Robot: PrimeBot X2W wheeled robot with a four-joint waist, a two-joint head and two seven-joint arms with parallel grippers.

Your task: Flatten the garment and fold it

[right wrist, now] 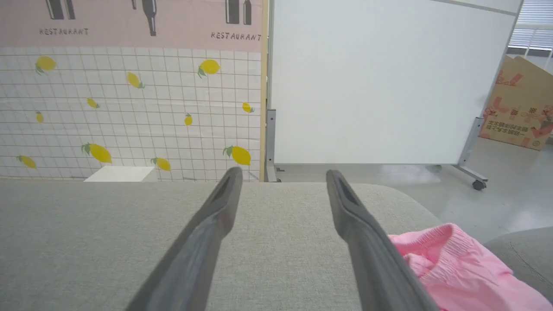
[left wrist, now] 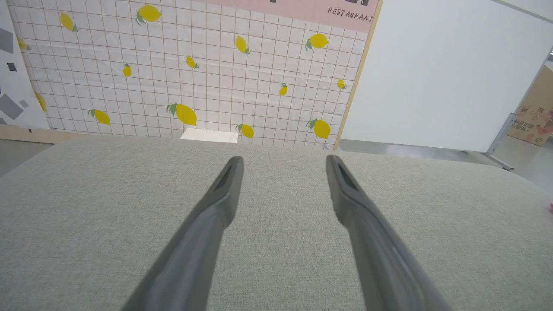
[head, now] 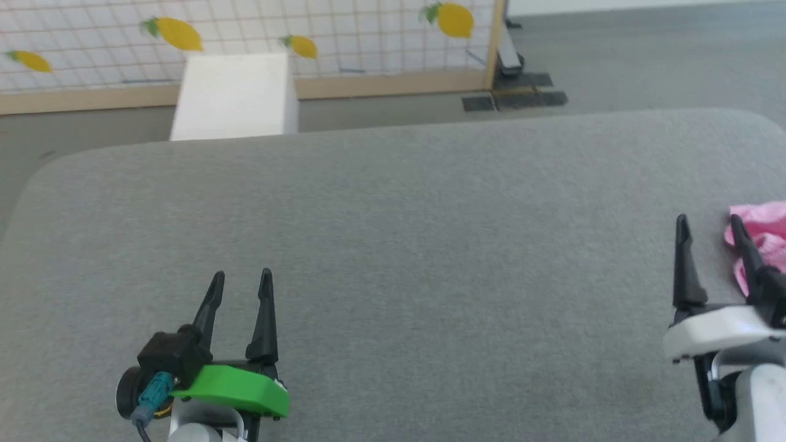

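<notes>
Lying crumpled, perhaps, garment (head: 761,236) beside right gripper (head: 709,228).

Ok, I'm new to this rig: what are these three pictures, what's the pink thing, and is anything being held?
The wide picture comes from a camera on the robot's head, looking down at a grey padded surface. The left pincer shows at the lower left, the right pincer at the lower right, each with two long dark fingers. The other two pictures come from cameras on the wrists, each looking along its own two fingers. Both pincers stand open and hold nothing. The pink thing is the garment, lying crumpled at the right edge of the surface, just right of the right pincer. Behind stand a lemon-patterned wall, a white box and a white board.
</notes>
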